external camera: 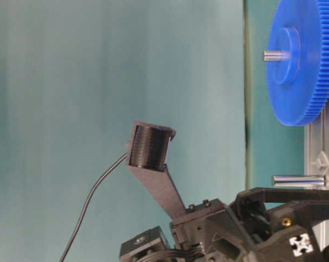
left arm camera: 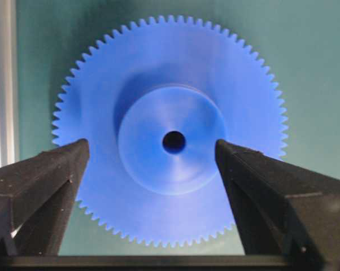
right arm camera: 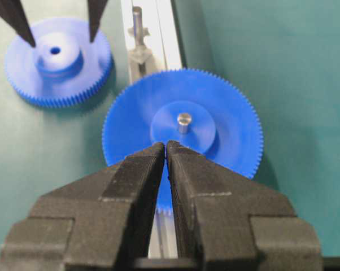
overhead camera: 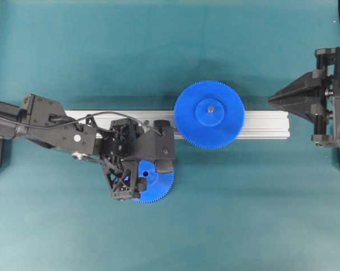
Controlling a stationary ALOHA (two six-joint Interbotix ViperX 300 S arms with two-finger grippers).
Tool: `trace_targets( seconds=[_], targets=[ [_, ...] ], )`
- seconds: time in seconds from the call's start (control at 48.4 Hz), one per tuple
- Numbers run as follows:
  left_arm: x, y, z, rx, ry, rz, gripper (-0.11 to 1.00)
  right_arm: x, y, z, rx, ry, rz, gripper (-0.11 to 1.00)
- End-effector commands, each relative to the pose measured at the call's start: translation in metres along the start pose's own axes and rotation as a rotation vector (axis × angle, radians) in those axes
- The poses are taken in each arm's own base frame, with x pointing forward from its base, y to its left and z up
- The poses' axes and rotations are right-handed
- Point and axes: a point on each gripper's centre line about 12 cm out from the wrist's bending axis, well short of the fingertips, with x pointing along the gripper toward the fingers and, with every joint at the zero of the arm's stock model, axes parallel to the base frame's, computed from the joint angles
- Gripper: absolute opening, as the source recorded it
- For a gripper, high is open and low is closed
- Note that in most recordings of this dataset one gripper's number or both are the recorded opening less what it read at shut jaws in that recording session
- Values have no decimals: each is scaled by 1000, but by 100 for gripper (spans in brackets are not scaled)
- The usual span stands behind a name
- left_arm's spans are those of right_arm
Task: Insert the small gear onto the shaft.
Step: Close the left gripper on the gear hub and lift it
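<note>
Overhead exterior footage gives us the layout: the small gear (overhead camera: pixel 154 183) lies flat on the teal bench (overhead camera: pixel 74 51), just in front of the aluminium rail (overhead camera: pixel 266 125), and our left claw (overhead camera: pixel 142 175) hangs directly over it. From the left wrist view we see that claw spread wide, one finger (left arm camera: pixel 40 186) on each side of the raised hub (left arm camera: pixel 171 145), with the centre hole showing between them; neither finger appears to touch the plastic, so we judge that nothing is gripped yet. Our right claw (right arm camera: pixel 166 148) is parked at the far right end, its fingers pressed together and holding nothing. The larger blue gear (right arm camera: pixel 182 132) already sits on its own pin on the rail. The shaft (right arm camera: pixel 137 22) meant for the small gear stands bare on the rail, just beside the larger gear, and the table-level view confirms it carries nothing. By our reckoning the task is at its very start: we have lined up for the pick, and what remains is closing on the hub or rim, lifting, carrying the gear over the shaft, aligning the hole and lowering it so its teeth mesh with the larger gear.
</note>
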Motion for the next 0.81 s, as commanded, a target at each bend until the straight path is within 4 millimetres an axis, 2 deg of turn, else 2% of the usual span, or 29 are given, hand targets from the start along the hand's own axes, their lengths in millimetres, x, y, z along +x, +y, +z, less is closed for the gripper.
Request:
trace_targets(
  seconds=[0.0, 0.165, 0.454, 0.785],
  targets=[
    [-6, -2, 9, 5, -29, -4, 92, -4, 0, 6, 2, -29, -1, 23],
    [-5, -11, 8, 13, -27, -16, 92, -9, 0, 6, 2, -48, -1, 23],
    [4, -13, 13, 15, -22, -17, 92, -8, 0, 0, 8, -37, 1, 23],
    [12, -11, 1, 15, 58, -2, 92, -11, 0, -1, 8, -49, 1, 23]
  ],
)
